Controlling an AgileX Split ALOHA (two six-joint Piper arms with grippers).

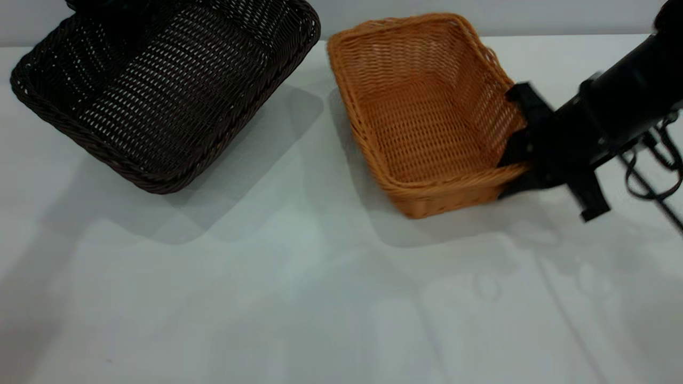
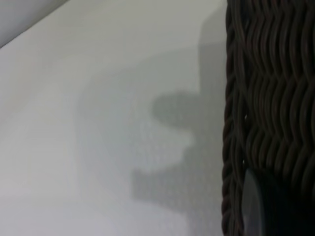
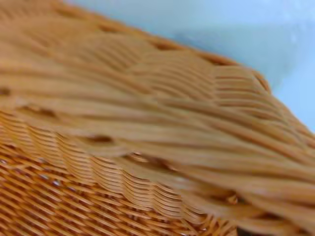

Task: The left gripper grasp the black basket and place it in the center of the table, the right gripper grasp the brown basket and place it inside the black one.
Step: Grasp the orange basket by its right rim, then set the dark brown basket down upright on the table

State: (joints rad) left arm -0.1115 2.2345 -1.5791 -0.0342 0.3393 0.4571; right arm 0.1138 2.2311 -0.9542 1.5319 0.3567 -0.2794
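Note:
The black basket [image 1: 171,101] hangs tilted over the far left of the table [image 1: 299,277], its near end low. My left gripper [image 1: 101,6] is a dark blur at the basket's far rim. In the left wrist view one finger [image 2: 252,206] lies against the basket's woven wall [image 2: 270,98], so the gripper is shut on it. The brown basket [image 1: 427,117] is tipped up at centre right. My right gripper [image 1: 516,169] is shut on its right-hand rim, one finger inside and one outside. The right wrist view is filled by this braided rim [image 3: 147,123].
The pale tabletop shows in front of both baskets and between them. Both baskets cast shadows on the table. The right arm's black body and cables [image 1: 651,160] reach in from the right edge. A pale wall runs along the table's far edge.

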